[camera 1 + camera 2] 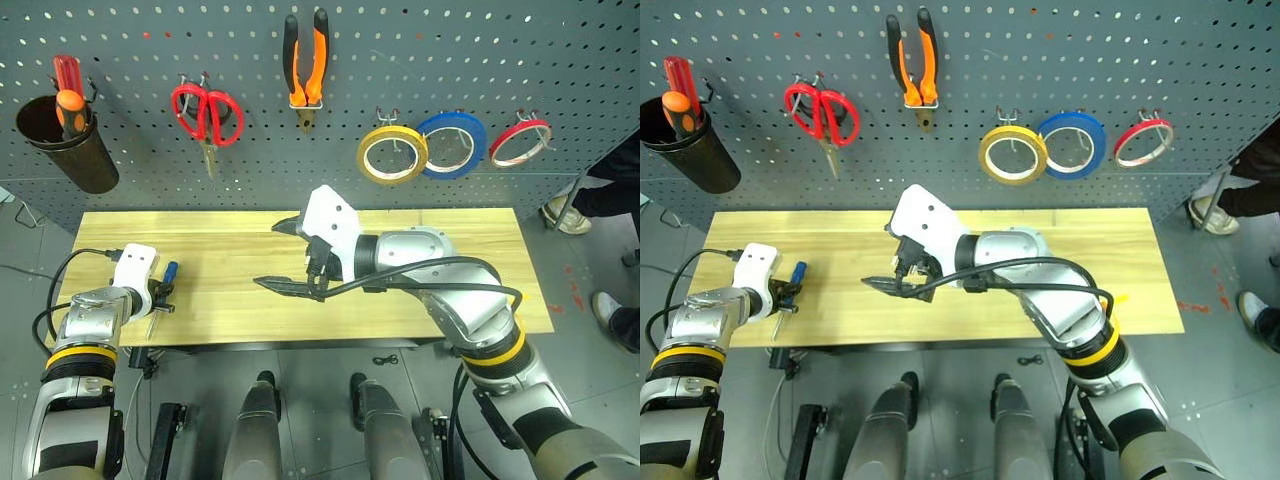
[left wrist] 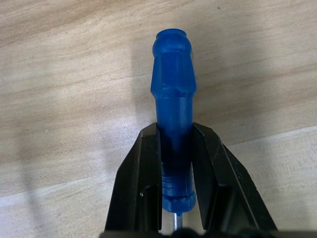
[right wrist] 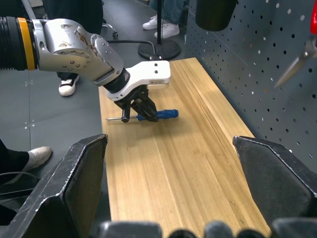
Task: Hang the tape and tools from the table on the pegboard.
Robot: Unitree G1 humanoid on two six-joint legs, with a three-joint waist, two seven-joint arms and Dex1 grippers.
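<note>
A slim blue-handled screwdriver (image 2: 173, 99) lies on the left end of the light wood table (image 1: 450, 260). My left gripper (image 2: 176, 131) is shut on its handle, one black finger on each side. My right gripper (image 1: 290, 257) hovers over the middle of the table, pointing left, open and empty. On the dark grey pegboard (image 1: 450, 60) hang the red-handled scissors (image 1: 207, 112), the orange-and-black pliers (image 1: 306, 65) and the tan tape (image 1: 392, 180).
A blue roll (image 1: 452, 143) and a red roll (image 1: 520, 142) hang right of the tan tape. A black cup (image 1: 65, 150) with red and orange screwdrivers hangs at the pegboard's left. A person's shoe (image 1: 565, 215) shows beyond the table's right end.
</note>
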